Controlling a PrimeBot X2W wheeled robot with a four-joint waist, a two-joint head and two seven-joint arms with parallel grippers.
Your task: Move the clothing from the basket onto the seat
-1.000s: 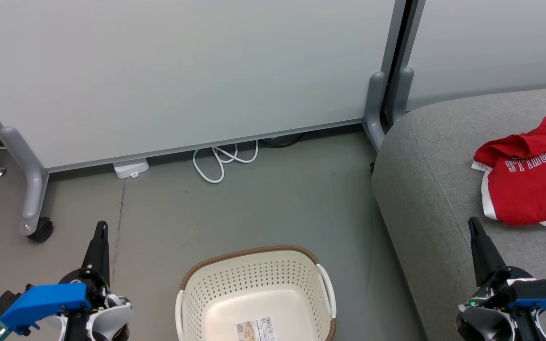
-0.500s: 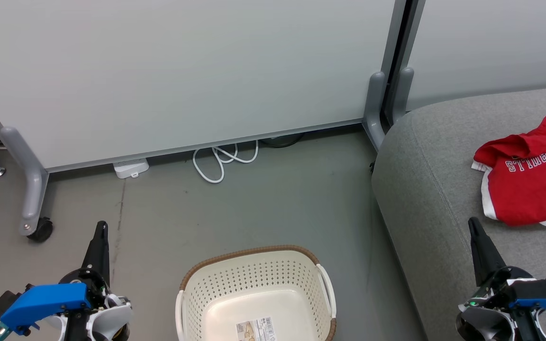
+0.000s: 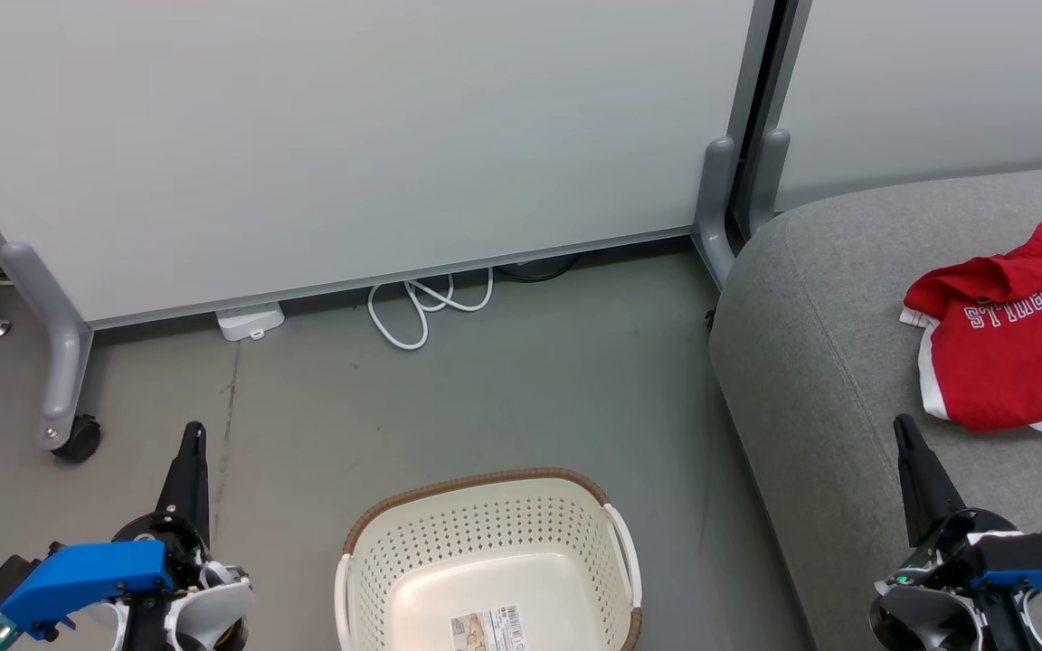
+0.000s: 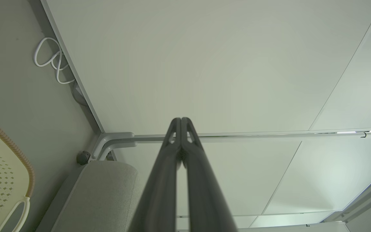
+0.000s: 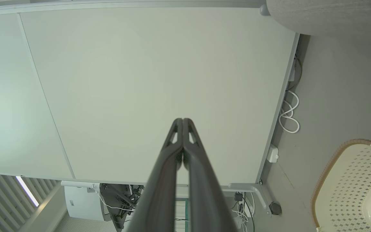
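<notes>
Nearest to the camera, the left gripper point(image 3: 194, 434) with its two long dark fingers stands at the lower left of the head view, and the right gripper point(image 3: 904, 427) at the lower right. Both are closed and empty: in each wrist view the two fingers press together at their tips, with nothing between them.

Between the two arms, on the grey floor point(image 3: 530, 398), sits the cream perforated plastic basket point(image 3: 485, 476) with a brown woven-look rim and white handles. The part of its inside that the head view shows holds no clothing, only a barcode sticker point(image 3: 489, 629) on the bottom. Its near part is cut off by the picture's edge.

To the right and a little farther is the large grey woven-fabric seat point(image 3: 810, 362) with rounded edges. On it, well apart from the basket, lies the soft bright-red garment point(image 3: 1009, 362) with white trim and white block lettering. It is crumpled and partly cut off by the right edge. The right gripper shows in front of the seat's near part, near the garment but not touching it.

Farthest, a looped white cable point(image 3: 412, 312) lies at the foot of the pale grey partition panel point(image 3: 349, 136).

Over the last second nothing has moved: both grippers, the basket and the garment are at the same places. I judge from this that the transfer is finished, or almost — the arms seem to be at rest. No further pick looks needed unless something hides in the unseen part of the basket.
</notes>
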